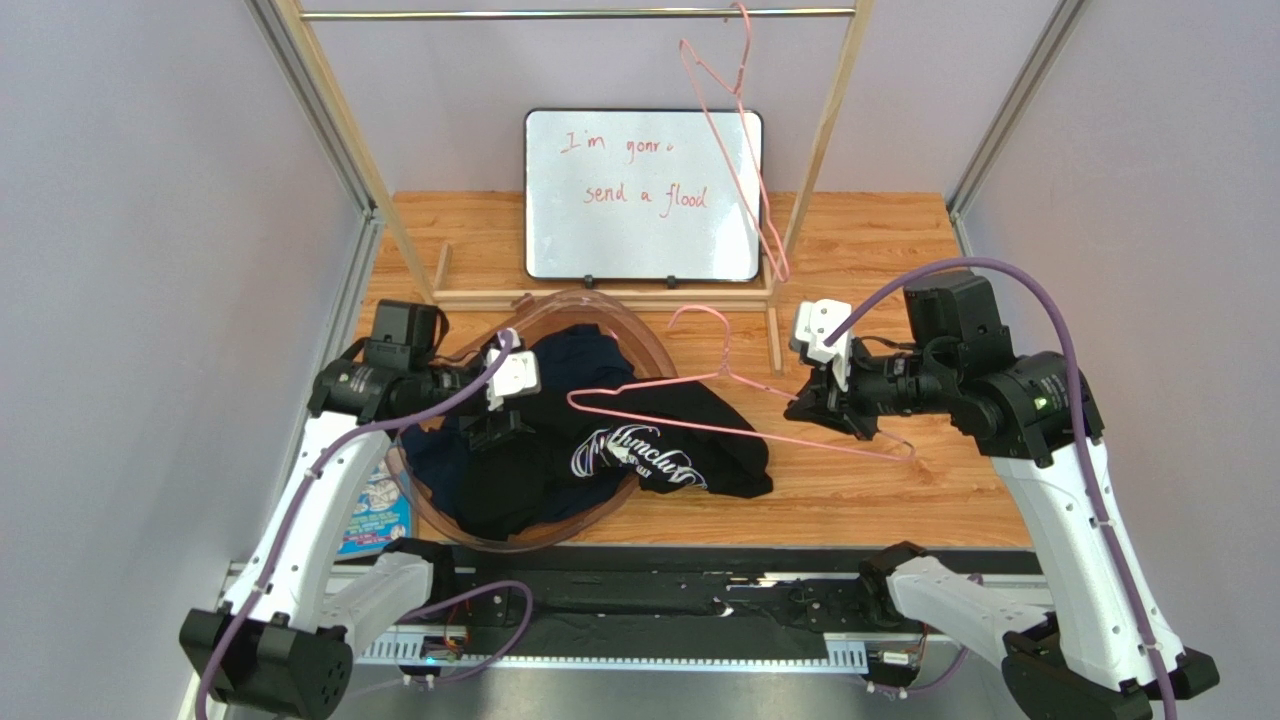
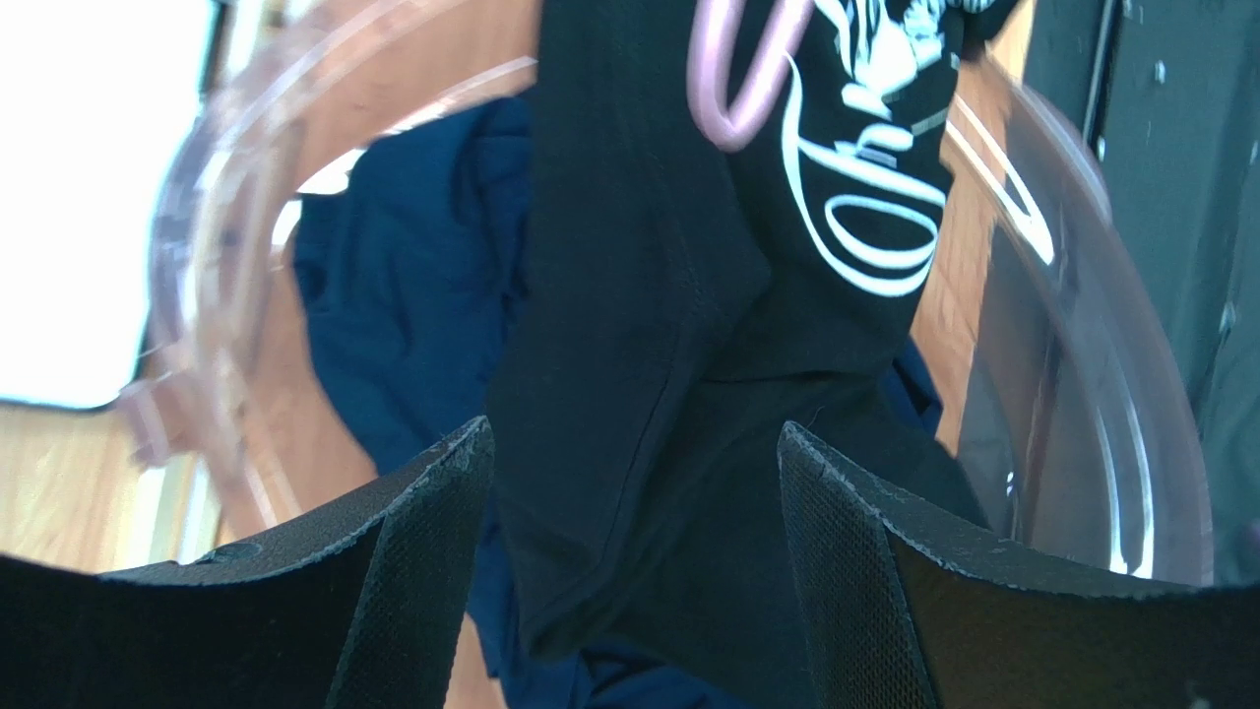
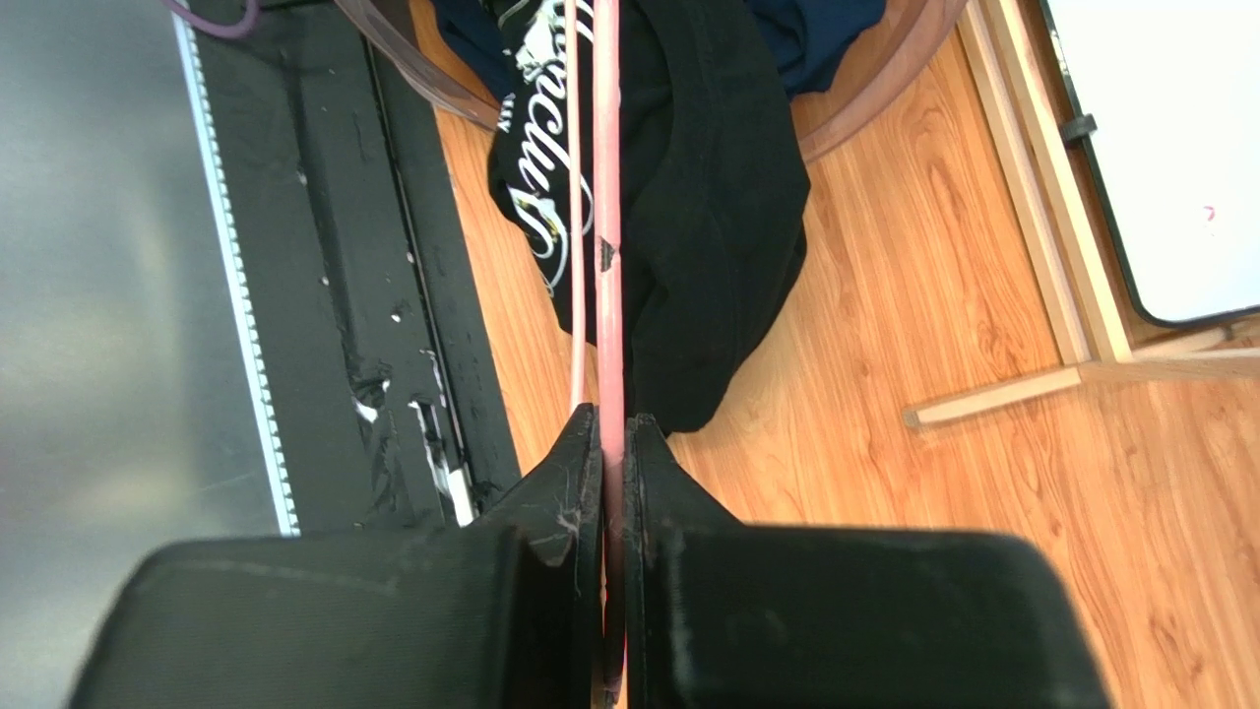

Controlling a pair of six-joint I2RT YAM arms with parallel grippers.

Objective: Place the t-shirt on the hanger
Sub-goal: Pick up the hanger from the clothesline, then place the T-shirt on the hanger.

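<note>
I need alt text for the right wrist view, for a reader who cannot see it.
The right gripper is shut on the thin wire of the pink hanger, which runs away from the camera across the black t-shirt. The t-shirt spills from a clear basin onto the wooden table.

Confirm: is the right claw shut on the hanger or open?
Shut: right claw pinches the hanger wire, fingers pressed against it, no gap visible.
</note>
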